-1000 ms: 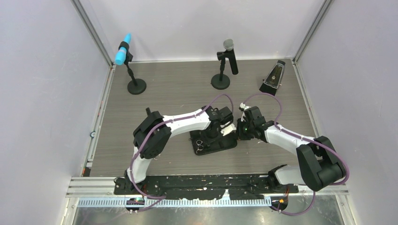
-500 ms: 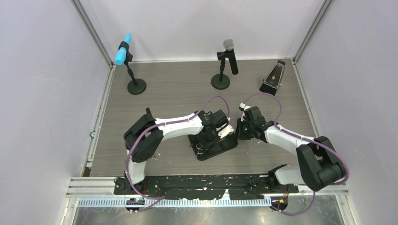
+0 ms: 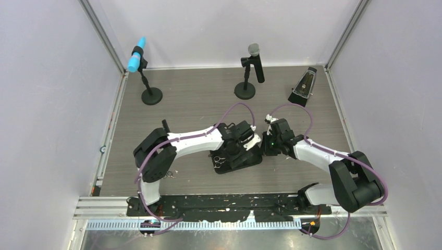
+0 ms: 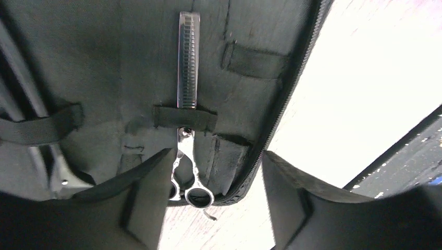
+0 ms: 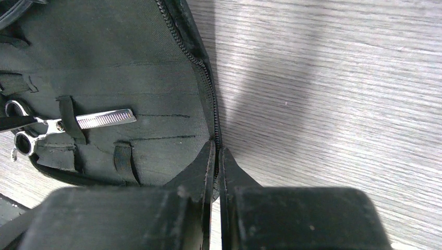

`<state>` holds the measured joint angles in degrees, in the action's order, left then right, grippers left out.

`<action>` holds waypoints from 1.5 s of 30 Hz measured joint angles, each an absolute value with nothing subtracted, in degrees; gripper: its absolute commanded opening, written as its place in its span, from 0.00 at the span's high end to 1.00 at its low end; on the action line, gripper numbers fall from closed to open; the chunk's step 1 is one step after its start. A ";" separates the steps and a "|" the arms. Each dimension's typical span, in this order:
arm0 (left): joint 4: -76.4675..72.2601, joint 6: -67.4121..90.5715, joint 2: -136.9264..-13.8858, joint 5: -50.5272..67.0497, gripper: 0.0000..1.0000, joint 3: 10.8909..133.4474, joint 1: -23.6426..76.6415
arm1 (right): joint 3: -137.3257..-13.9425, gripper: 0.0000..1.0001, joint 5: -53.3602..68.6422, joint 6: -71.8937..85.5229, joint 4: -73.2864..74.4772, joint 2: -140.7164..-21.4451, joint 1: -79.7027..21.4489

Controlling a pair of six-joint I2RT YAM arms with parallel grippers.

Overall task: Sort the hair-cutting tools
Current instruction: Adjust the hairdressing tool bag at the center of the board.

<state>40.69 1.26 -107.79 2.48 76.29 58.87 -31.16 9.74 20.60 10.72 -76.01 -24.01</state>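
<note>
1. Top view: the left gripper [image 3: 231,152] hovers over the open zip case [image 3: 248,161] at mid-frame, nearer the tools than the right gripper [image 3: 262,149].
2. Left wrist: its jaws stand wide and empty. The scissors [image 4: 188,78] lie strapped in, long axis vertical, handles at lower centre.
3. Right wrist: jaws pinch the case's zip rim.

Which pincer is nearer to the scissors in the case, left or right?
Left. The left pincer is open just above the rings of the scissors. The right pincer is shut on the zip edge of the case, off beyond the blade tips.
</note>
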 measured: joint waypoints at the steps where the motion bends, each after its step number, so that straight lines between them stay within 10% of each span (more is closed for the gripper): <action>1: 40.03 1.65 -106.96 2.52 0.29 76.27 58.87 | -31.16 0.95 9.76 20.73 10.72 -76.01 -24.08; 9: 36.47 10.41 -94.37 -1.56 0.30 70.65 58.81 | -31.11 0.90 9.74 20.93 10.96 -75.70 -24.27; 21: 31.53 39.46 -81.12 -10.02 0.34 49.25 51.96 | -40.16 0.51 5.98 18.90 24.40 -67.13 -26.81; 45: 20.03 54.41 -87.42 -7.46 0.54 45.56 51.37 | -64.73 0.51 -2.13 24.51 32.05 -95.85 -47.51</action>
